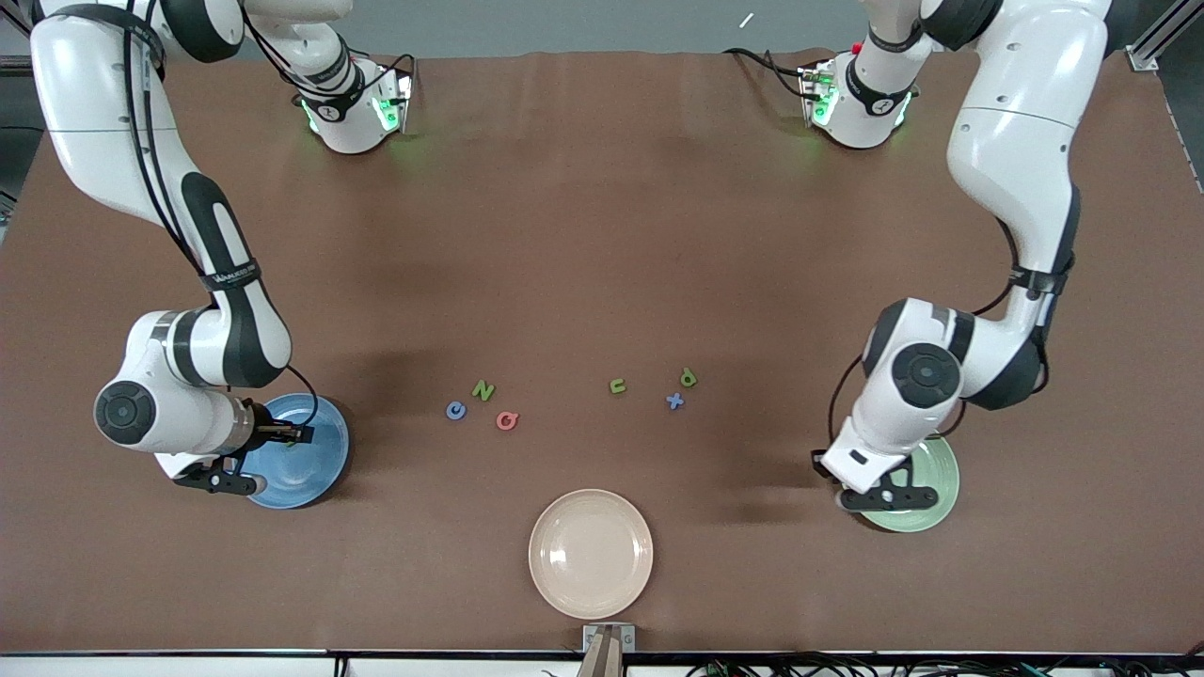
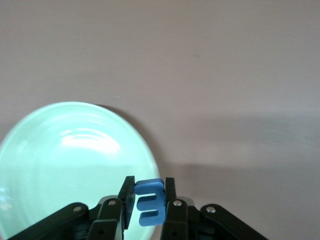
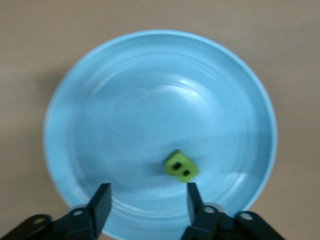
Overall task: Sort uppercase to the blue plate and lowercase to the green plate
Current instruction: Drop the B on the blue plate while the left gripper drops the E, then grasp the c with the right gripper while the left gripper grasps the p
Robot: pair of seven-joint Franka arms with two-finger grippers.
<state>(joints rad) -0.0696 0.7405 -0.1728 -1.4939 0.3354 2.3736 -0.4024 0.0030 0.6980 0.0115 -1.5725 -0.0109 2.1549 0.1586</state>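
The left pincer (image 2: pixel 148 200) grips the blue three-pronged piece (image 2: pixel 149 202) just off the green plate's (image 2: pixel 70 165) rim; the plate lies beside it; the right pincer (image 3: pixel 147 200) stands open above the blue plate (image 3: pixel 150 100), green B (image 3: pixel 181 165) below.

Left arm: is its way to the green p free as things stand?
Probably not yet. The path looks free: the p lies on bare table with only the x close by. But the left end effector is shut on the blue three-pronged piece over the green plate, so it must drop that first.
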